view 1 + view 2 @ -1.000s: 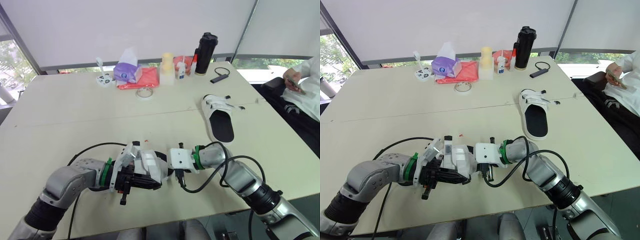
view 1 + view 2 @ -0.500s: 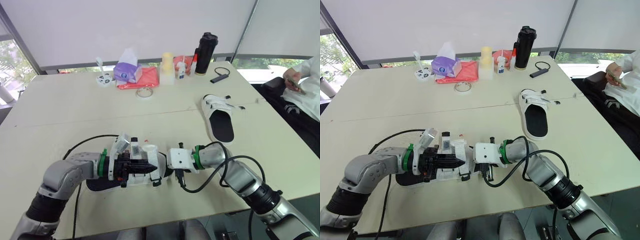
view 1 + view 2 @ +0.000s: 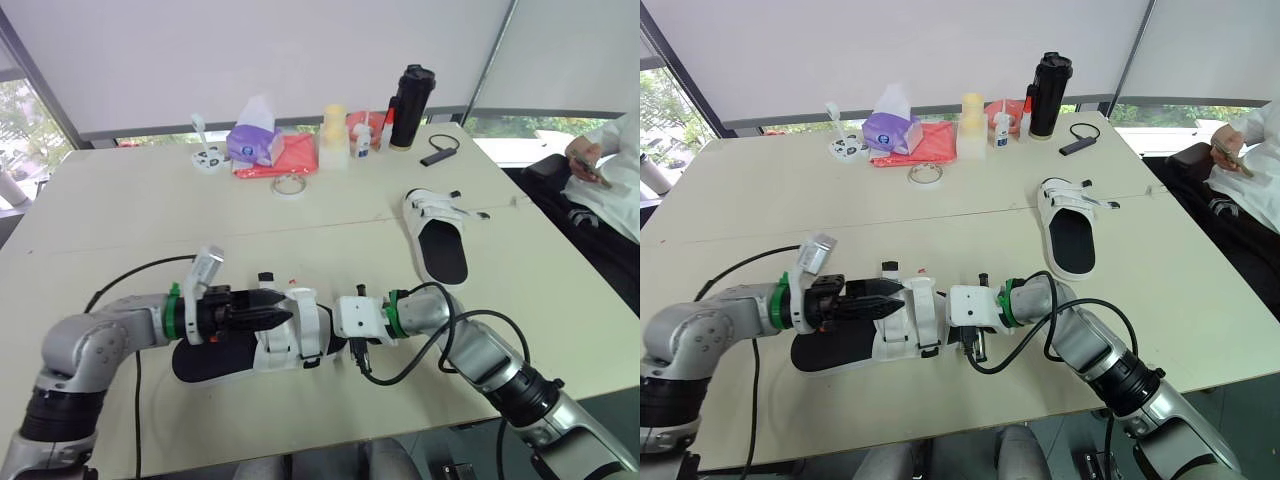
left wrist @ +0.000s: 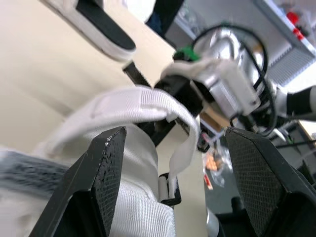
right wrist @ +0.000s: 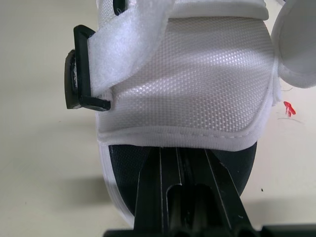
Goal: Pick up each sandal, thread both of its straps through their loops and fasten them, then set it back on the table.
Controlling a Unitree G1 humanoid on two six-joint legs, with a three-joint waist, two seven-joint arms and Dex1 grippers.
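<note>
A white sandal [image 3: 215, 358] with a black footbed lies flat near the table's front edge, heel toward my left. My left gripper [image 3: 280, 315] is open just above its white straps [image 4: 129, 104], the black fingers [image 4: 103, 182] standing wide apart on either side without touching them. One strap passes through a black loop [image 5: 81, 69]. My right gripper [image 5: 180, 168] is shut, its fingers poking into the toe opening under the white upper, on the footbed. The second sandal [image 3: 440, 242], straps undone, lies at the right middle of the table.
At the back stand a black bottle [image 3: 411, 105], a purple tissue pack [image 3: 255, 140] on red cloth [image 3: 290, 157], a yellow cup [image 3: 334, 135] and a tape roll [image 3: 290, 185]. A dark device [image 3: 437, 157] lies near them. A seated person [image 3: 612, 170] is beside the table's right edge.
My left gripper has opened, let go of the sandal's strap and drawn back to the left. The sandal has stayed flat on the table. The right arm has stayed put.
</note>
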